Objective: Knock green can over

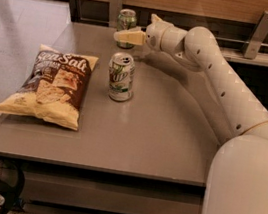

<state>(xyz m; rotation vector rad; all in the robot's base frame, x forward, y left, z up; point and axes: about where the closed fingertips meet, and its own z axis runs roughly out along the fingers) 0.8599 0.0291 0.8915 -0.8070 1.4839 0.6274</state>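
The green can (127,19) stands upright at the far edge of the grey table (169,140), near the back wall. My gripper (128,37) reaches in from the right on a long white arm (219,77). Its pale tip lies across the lower part of the green can. I cannot tell whether it touches the can.
A whiter can with a green logo (121,76) stands upright just in front of the gripper. A brown and yellow chip bag (51,86) lies at the table's left. Metal brackets (261,33) and a wooden panel line the back.
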